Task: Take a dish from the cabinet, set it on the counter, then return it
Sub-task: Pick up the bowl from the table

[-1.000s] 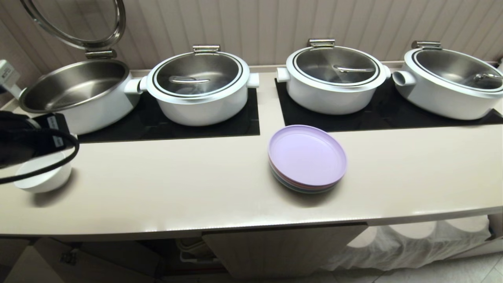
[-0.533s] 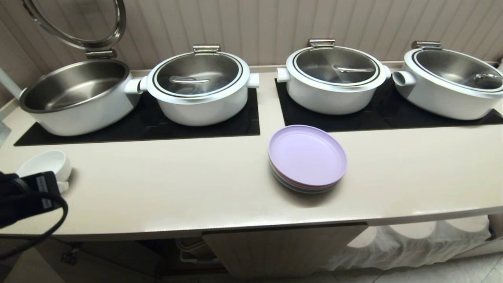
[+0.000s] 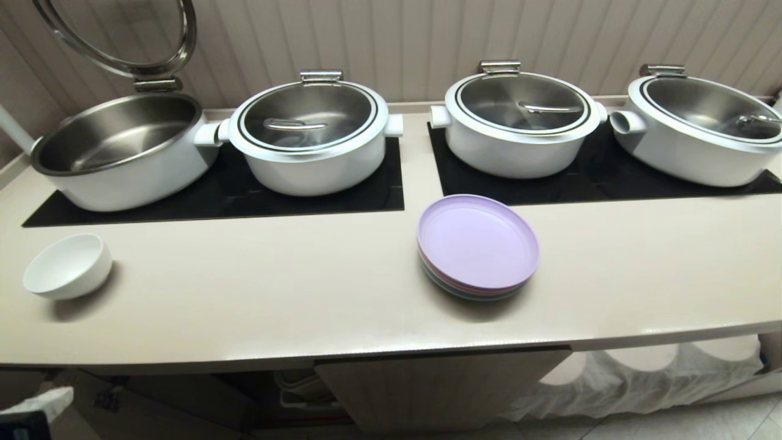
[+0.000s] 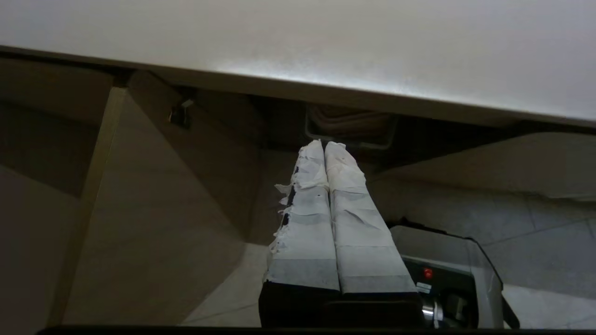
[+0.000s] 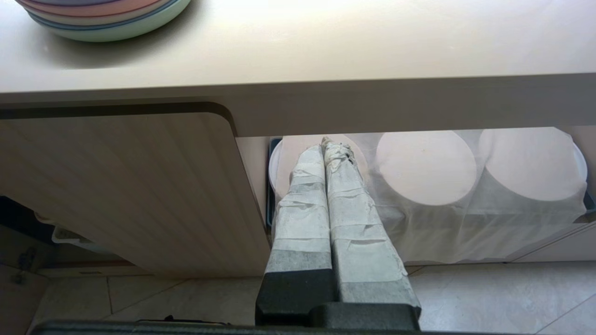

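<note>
Upright, the dish (image 3: 67,266) sits on the beige counter (image 3: 305,293).

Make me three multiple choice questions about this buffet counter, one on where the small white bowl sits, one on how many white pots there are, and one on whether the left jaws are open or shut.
1. Where is the white bowl?
A. On the counter, near its left end
B. On the stack of lilac plates
C. Inside the open pot

2. How many white pots stand along the back of the counter?
A. Two
B. Four
C. Six

3. How do the left gripper's jaws stand?
A. Wide open
B. Shut on the bowl
C. Shut, holding nothing

Answers:
1. A, the bowl stands alone on the counter in front of the open pot.
2. B, one open and three lidded.
3. C, its taped fingers press together below the counter's edge, empty.
</note>
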Available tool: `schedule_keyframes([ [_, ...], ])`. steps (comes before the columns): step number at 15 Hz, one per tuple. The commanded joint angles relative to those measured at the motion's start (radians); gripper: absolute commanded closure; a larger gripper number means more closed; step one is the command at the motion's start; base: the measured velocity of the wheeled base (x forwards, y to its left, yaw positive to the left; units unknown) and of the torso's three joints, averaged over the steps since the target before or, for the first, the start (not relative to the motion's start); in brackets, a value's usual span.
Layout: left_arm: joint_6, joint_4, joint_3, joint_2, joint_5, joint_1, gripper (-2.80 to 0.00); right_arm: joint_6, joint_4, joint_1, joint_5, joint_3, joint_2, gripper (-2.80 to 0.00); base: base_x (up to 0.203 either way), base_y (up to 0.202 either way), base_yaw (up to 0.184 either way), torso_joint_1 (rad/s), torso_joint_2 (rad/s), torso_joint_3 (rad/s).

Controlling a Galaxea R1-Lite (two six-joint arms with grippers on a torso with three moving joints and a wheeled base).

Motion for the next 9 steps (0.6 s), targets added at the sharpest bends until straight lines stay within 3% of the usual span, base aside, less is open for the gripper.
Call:
schedule_keyframes([
  [1, 0.020, 0.001, 0.079, -0.179, -0.001, 0.000, 0.00, 0.000, 0.000, 0.000, 0.000, 0.000, 0.000, 0.00, 0.000, 0.000, 0.000, 0.000, 0.00, 0.000],
  [7, 0.091, 0.001, 0.256, -0.466, -0.013, -0.009, 0.00, 0.000, 0.000, 0.000, 0.000, 0.000, 0.000, 0.00, 0.000, 0.000, 0.000, 0.000, 0.00, 0.000],
  [9, 0.097, 0.001, 0.277, -0.546, -0.060, 0.014, 0.00, 0.000, 0.000, 0.001, 0.000, 0.000, 0.000, 0.00, 0.000, 0.000, 0.000, 0.000, 0.00, 0.000],
])
